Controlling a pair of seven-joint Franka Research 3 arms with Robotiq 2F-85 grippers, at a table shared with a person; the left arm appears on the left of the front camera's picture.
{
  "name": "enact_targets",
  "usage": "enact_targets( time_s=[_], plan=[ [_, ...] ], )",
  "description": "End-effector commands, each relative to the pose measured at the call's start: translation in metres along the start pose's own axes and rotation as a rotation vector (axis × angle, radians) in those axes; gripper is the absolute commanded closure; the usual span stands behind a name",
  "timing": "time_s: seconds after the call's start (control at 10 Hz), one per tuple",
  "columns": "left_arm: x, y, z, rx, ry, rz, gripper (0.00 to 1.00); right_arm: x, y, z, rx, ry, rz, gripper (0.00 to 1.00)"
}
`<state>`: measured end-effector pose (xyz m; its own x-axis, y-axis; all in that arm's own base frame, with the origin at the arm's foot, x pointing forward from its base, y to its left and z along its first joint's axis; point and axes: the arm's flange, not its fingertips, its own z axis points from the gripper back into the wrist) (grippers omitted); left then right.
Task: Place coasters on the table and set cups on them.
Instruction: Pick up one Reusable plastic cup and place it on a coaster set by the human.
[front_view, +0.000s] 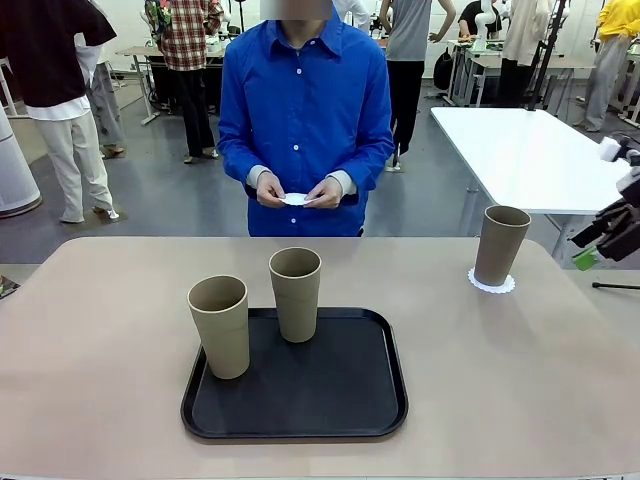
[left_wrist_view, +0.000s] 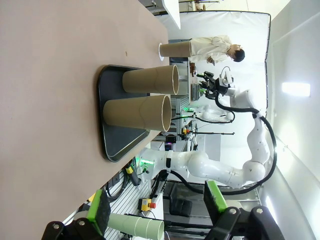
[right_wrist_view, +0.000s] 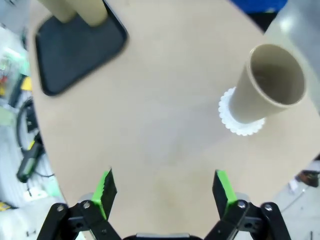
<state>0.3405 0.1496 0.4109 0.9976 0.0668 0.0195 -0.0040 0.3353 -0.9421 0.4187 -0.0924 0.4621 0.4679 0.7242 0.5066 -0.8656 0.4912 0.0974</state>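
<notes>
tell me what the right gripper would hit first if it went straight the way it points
Probably the bare table, depth unclear: the open right gripper aims at plain tabletop, with the cup on its coaster off to one side.

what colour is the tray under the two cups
Black; the tray shows best in the front view.

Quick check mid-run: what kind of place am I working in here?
Probably a robotics lab or test hall, not a café: a white work table on bare grey floor, bystanders standing about in the background, and an emergency-stop button.
</notes>
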Motion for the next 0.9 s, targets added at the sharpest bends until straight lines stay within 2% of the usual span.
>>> enact_targets(
  time_s=[0.0,0.3,0.4,0.5,0.6,0.8],
  plan=[
    [-0.001,-0.001,0.002,-0.011,-0.002,-0.006,0.00,0.030,0.038,-0.005,-0.083,0.100,-0.044,0.00],
    [-0.001,-0.001,0.002,-0.011,-0.002,-0.006,0.00,0.070,0.056,0.004,-0.169,0.159,-0.114,0.00],
    [-0.001,-0.001,0.002,-0.011,-0.002,-0.006,0.00,0.078,0.051,0.002,-0.174,0.163,-0.132,0.00],
    [-0.001,-0.001,0.002,-0.011,-0.002,-0.006,0.00,0.080,0.041,0.001,-0.132,0.159,-0.132,0.00],
    [-0.001,-0.001,0.002,-0.011,-0.002,-0.006,0.00,0.074,0.057,0.008,-0.160,0.135,-0.093,0.00],
    [-0.001,-0.001,0.002,-0.011,-0.002,-0.006,0.00,0.074,0.057,0.008,-0.160,0.135,-0.093,0.00]
  ],
)
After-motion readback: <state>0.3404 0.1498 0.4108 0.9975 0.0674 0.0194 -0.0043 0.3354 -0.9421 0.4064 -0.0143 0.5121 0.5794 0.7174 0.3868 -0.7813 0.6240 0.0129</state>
